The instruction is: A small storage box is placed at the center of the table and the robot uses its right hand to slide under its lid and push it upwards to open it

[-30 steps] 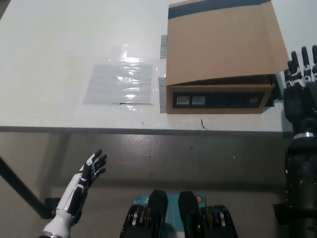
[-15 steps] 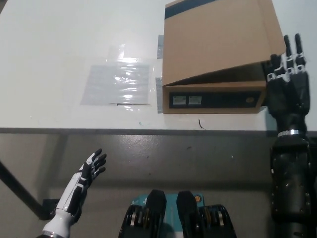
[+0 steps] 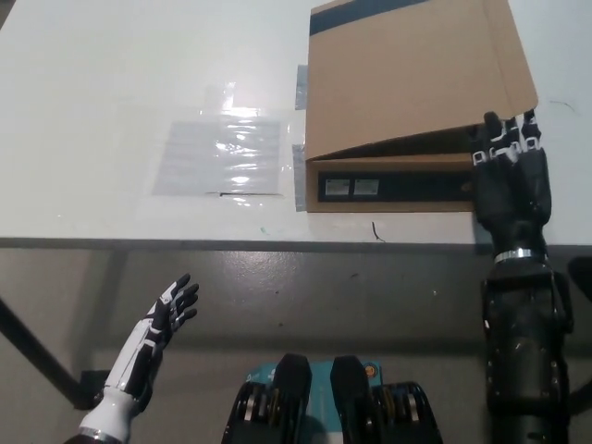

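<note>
A brown cardboard storage box (image 3: 398, 185) stands on the white table (image 3: 111, 83), right of centre. Its big flat lid (image 3: 416, 74) is tilted, with the front edge lifted a little above the box's dark front opening. My black right hand (image 3: 509, 176) is open at the box's front right corner, palm toward the box, its fingertips (image 3: 504, 129) reaching up under the raised front right edge of the lid. My white left hand (image 3: 157, 333) rests open below the table's front edge at the lower left.
A clear plastic sheet (image 3: 222, 153) lies flat on the table left of the box. The table's front edge (image 3: 231, 242) runs across the middle of the view, with grey floor (image 3: 351, 305) below it.
My right hand has moved left from beside the box to its front right corner, fingertips going under the lid. The lid's front edge has risen slightly. The left hand has not moved.
</note>
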You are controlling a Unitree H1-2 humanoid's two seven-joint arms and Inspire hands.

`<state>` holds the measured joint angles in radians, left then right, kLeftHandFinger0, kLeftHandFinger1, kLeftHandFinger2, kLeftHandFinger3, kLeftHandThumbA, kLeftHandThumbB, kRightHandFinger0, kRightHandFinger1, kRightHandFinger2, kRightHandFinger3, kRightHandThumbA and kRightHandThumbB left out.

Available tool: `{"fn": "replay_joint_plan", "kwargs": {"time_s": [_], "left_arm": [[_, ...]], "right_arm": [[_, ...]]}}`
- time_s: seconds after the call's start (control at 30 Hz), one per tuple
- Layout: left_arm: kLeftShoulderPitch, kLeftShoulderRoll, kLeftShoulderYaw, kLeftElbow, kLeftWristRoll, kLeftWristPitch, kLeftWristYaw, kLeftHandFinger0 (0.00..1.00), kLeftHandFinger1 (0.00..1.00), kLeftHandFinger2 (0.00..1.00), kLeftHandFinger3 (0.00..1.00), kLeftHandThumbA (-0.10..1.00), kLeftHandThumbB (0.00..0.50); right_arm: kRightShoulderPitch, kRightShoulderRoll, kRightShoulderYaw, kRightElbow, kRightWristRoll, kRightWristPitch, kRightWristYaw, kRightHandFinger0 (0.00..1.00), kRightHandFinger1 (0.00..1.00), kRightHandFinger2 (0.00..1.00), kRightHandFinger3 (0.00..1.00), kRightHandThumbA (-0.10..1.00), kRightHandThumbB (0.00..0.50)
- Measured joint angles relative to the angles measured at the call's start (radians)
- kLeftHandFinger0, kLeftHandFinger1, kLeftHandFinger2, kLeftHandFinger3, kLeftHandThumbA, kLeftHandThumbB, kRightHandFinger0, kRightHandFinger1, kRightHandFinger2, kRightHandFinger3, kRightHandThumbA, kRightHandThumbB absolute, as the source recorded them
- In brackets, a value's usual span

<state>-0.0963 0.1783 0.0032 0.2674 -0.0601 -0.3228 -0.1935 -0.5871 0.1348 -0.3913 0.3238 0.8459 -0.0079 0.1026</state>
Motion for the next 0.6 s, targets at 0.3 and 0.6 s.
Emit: {"fn": "replay_joint_plan", "kwargs": {"time_s": [0.3, 0.6], "left_arm": [[-0.008, 0.001, -0.001, 0.005, 0.001, -0.001, -0.011, 1.0, 1.0, 1.0, 1.0, 1.0, 0.5], [-0.019, 0.004, -0.001, 0.005, 0.003, -0.001, -0.02, 1.0, 1.0, 1.0, 1.0, 1.0, 0.5]], "right_arm": [[-0.108, 0.034, -0.003, -0.013, 0.02, 0.008, -0.019, 1.0, 1.0, 1.0, 1.0, 1.0, 0.308], [-0.124, 0.054, 0.004, 0.017, 0.02, 0.015, -0.02, 1.0, 1.0, 1.0, 1.0, 1.0, 0.305]]}}
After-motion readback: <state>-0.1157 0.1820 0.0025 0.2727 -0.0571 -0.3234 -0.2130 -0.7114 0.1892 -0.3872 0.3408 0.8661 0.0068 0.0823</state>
